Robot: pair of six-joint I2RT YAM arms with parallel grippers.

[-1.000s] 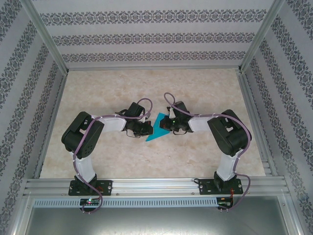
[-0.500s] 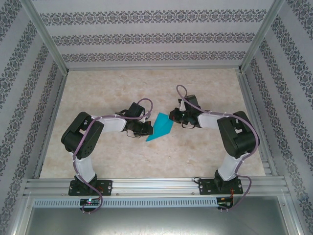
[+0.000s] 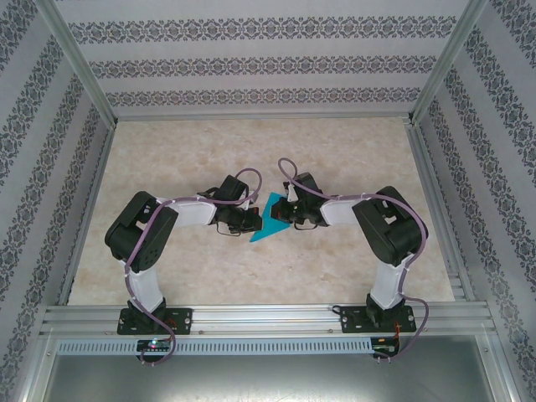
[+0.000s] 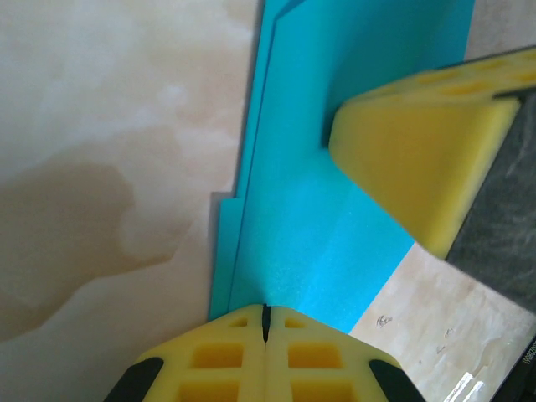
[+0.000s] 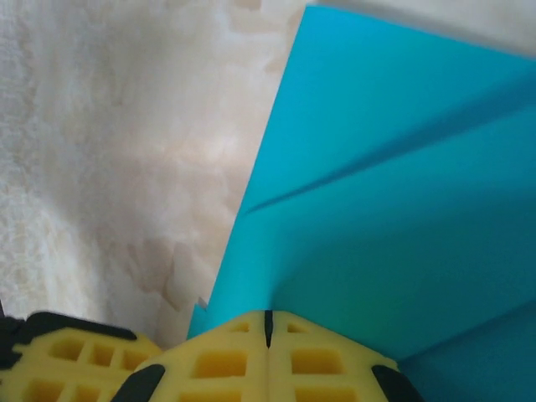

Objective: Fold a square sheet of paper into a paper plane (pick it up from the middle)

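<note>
**Two closed grippers at the folded paper, table centre**

**Top external view.** The teal-blue paper (image 3: 268, 221) lay flat on the marbled table (image 3: 352, 151), about mid-table. It was folded to a wedge with its sharp corner pointing toward 7 o'clock. The left gripper (image 3: 251, 220) met the paper's edge from 9 o'clock. The right gripper (image 3: 283, 214) reached over the opposite edge from 3 o'clock. Finger spacing could not be read at this scale.

**Left wrist view.** The left gripper (image 4: 265, 311) sat at 6 o'clock in the frame, with its yellow fingers (image 4: 218, 356) pressed together along a thin seam. Its tip touched the near end of the paper (image 4: 318, 209), whose stacked edges ran toward 12 o'clock. Whether a layer was caught in the seam could not be told. A yellow finger of the right gripper (image 4: 419, 159) entered from 2 o'clock and rested its tip on the paper.

**Right wrist view.** The right gripper (image 5: 268, 318) sat at 6 o'clock, its fingers likewise pressed together. The paper (image 5: 402, 209) ran from the tip toward 1 o'clock and showed raised creases. Bare table lay toward 10 o'clock.
</note>
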